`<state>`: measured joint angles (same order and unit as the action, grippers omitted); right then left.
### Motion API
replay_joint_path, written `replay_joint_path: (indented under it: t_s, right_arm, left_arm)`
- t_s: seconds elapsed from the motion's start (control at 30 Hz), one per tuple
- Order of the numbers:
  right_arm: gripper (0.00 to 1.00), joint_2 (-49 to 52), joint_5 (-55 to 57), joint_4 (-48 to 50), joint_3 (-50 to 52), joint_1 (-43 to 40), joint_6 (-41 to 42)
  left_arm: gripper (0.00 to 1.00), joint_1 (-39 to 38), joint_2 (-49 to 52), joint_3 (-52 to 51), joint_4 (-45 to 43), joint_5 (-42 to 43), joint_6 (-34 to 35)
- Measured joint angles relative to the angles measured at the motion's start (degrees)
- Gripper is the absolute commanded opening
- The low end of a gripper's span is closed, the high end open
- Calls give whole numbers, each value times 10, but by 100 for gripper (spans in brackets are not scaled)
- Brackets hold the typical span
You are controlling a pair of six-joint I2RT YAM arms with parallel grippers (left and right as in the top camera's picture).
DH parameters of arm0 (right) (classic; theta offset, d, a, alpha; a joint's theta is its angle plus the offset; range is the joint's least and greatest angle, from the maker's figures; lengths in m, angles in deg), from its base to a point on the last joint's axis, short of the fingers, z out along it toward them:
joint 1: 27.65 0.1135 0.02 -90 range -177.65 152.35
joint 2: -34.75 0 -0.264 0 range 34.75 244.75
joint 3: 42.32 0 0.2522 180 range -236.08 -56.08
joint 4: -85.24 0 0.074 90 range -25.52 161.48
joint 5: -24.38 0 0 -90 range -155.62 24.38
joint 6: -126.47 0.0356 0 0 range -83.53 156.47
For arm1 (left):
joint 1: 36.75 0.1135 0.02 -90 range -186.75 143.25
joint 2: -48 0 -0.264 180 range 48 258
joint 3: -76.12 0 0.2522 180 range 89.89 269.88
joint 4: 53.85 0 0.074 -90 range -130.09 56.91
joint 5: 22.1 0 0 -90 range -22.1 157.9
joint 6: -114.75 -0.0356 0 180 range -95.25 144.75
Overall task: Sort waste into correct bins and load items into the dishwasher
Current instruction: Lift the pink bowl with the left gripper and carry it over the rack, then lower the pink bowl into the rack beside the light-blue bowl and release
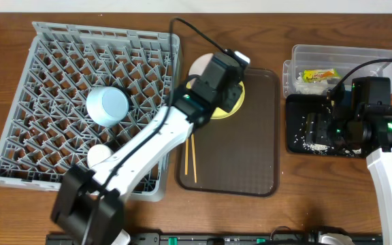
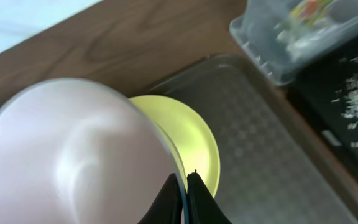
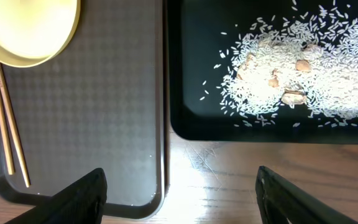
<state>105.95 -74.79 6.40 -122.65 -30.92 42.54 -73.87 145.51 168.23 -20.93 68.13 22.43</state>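
Note:
My left gripper [image 2: 184, 180] is shut on the rim of a pale whitish round dish [image 2: 73, 162], held just over the pale-yellow plate [image 1: 233, 102] on the brown serving tray [image 1: 250, 150]. The plate also shows in the right wrist view [image 3: 30, 31]. The chopsticks [image 1: 190, 156] lie on the brown tray in front of the plate. The light-blue bowl [image 1: 107, 105] and a white bowl [image 1: 98, 155] sit in the grey dish rack [image 1: 53, 61]. My right gripper [image 1: 315, 128] is open and empty above the black tray [image 1: 295, 109], which holds rice grains [image 3: 303, 68]. The snack wrapper [image 1: 318, 75] lies in the clear tub [image 1: 346, 54].
The black tray sits directly right of the brown tray with a narrow gap between them [image 3: 165, 93]. Small brownish bits [image 3: 294, 65] lie among the rice. The dish rack stands just left of the brown tray. Bare wood table [image 3: 241, 180] lies in front of the black tray.

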Motion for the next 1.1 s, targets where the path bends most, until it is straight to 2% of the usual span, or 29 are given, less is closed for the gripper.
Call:
replay_joint_path:
  t_s: [0.2, 0.3, 0.53, 0.67, 0.83, 1.03, 1.1]
  right_arm:
    - [74, 0, 0, -1, 0, 0, 0]
    - [74, 0, 0, -2, 0, 0, 0]
    - [74, 0, 0, -3, 0, 0, 0]
    - [74, 0, 0, -3, 0, 0, 0]
    - [74, 0, 0, -3, 0, 0, 0]
    - [74, 0, 0, -3, 0, 0, 0]
    - [74, 0, 0, -3, 0, 0, 0]
  left_arm:
    - [6, 127, -54, 0, 9, 139, 33]
    - [6, 236, -52, 0, 11, 288, 71]
    - [6, 393, -10, 0, 7, 528, 127]
    - [6, 436, 33, 0, -8, 611, 151]
    - [6, 476, 94, 0, -24, 697, 214]
    - [6, 511, 113, 2, -27, 739, 235]
    - [11, 525, 117, 2, -27, 742, 236]
